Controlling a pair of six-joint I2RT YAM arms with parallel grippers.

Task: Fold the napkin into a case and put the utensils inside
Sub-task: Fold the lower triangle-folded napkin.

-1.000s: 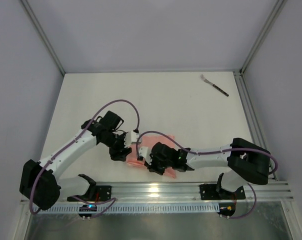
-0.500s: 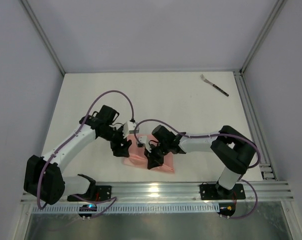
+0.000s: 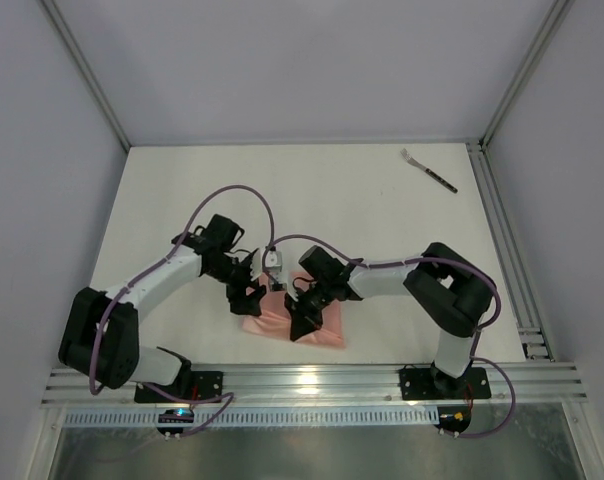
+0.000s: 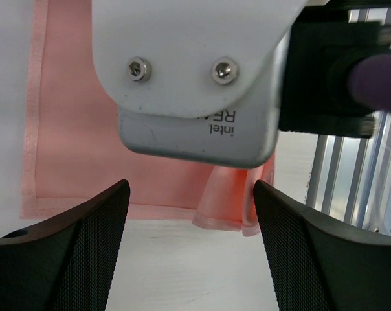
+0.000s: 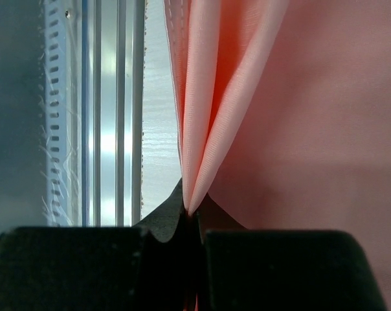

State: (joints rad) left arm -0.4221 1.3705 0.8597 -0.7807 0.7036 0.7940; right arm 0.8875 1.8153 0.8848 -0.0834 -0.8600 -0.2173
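Observation:
The salmon-pink napkin (image 3: 327, 322) lies partly folded near the table's front edge, between the two arms. My right gripper (image 3: 300, 326) is shut on a pinched double fold of the napkin (image 5: 299, 97), and the cloth rises from between its jaws (image 5: 192, 212). At the cloth's left edge my left gripper (image 3: 250, 297) stands open. In the left wrist view its gap (image 4: 190, 259) shows the napkin's edge and a fold of it, with bare table nearer. The utensils are one small fork (image 3: 429, 170), far off at the back right of the table. No finished case shows.
The right arm's white wrist camera housing (image 4: 189, 84) hangs close above the left gripper's fingers. A metal rail (image 3: 312, 380) runs along the table's near edge just in front of the napkin. Metal frame posts (image 3: 497, 230) border the table's right side.
My left gripper's jaws have spread wide and come off the napkin. The right gripper has carried its pinched fold leftward, and its arm has bent in closer.

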